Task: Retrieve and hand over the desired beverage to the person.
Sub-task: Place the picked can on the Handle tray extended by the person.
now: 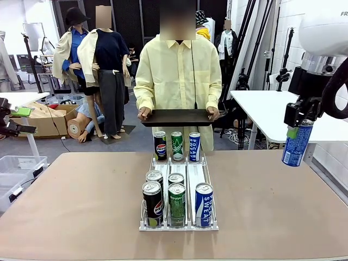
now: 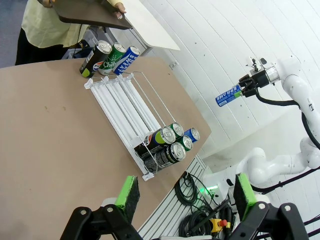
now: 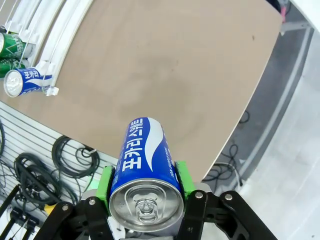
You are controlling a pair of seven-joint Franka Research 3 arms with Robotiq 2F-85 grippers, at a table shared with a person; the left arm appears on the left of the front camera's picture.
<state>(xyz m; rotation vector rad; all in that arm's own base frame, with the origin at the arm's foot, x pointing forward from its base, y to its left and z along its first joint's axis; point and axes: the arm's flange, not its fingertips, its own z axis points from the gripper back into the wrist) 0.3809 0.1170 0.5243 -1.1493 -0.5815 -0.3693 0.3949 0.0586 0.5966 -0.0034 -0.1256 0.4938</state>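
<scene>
Right gripper [image 1: 297,126] is clamped on a blue can [image 1: 296,145], high near the right edge of the table [image 1: 81,206], well apart from the tray [image 1: 175,117] the person [image 1: 176,70] holds. Retrieval looks done; handover remains. Left gripper [image 2: 182,192] gapes empty.

We note a cardboard box [image 1: 54,125] far left, beyond a clear bin [image 1: 22,163]. A white table [image 1: 261,109] stands right.

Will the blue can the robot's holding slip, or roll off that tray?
The blue can looks unopened, so it's probably full and heavyish. Green pads of the right gripper squeeze its smooth sides, so slipping seems unlikely. It's tall and round: on the tray that the person holds, it might tip, then roll.
</scene>
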